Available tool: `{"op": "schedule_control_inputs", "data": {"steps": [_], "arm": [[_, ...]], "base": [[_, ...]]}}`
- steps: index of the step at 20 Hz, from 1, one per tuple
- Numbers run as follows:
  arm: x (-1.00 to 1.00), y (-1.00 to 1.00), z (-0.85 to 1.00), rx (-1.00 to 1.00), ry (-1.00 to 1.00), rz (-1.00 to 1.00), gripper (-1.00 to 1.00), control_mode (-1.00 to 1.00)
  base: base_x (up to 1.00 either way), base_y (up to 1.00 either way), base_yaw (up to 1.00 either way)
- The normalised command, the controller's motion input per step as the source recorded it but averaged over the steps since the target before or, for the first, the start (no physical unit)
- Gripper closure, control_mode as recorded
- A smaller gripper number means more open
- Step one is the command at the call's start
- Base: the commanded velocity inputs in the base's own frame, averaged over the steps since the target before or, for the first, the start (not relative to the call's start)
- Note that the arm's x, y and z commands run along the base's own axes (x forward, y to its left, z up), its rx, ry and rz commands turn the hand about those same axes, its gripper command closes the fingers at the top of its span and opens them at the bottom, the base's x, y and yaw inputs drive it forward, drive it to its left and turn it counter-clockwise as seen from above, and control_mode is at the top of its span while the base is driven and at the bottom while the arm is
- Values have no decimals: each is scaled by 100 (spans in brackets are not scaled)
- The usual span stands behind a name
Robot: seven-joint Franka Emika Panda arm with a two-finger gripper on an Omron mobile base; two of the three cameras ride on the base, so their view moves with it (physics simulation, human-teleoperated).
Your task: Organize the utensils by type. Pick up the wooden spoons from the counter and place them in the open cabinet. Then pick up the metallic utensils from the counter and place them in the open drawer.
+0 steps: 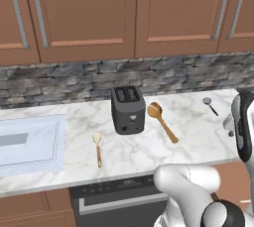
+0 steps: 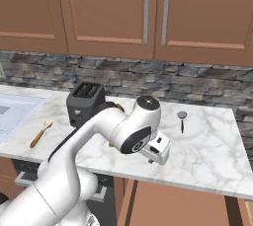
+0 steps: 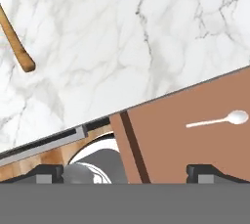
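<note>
On the counter [image 1: 198,137] a toaster [image 1: 128,109] stands toward the back wall. Just to its right lies a long wooden spoon [image 1: 161,121], and in front of it to the left a shorter spoon [image 1: 97,147]. Farther right lies a small metal utensil [image 1: 209,105]. Below the counter's front edge, a metal spoon [image 3: 218,120] lies in the open drawer [image 3: 171,140].

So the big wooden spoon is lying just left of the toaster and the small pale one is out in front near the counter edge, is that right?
Not quite. In the left base view the golden-brown wooden spoon lies just right of the toaster, not left of it. The rest holds: the shorter pale-bowled spoon lies in front of the toaster, toward the front edge of the counter.
</note>
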Motion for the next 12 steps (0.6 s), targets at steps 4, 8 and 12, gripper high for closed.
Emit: {"op": "schedule_control_inputs", "data": {"steps": [4,8,12], "arm": [[61,18,48,0,0,18,-100,-100],[68,4,33,0,1,18,-100,-100],[68,2,-5,-5,6,11,-100,-100]], "base": [[0,0,0],[0,0,0],[0,0,0]]}}
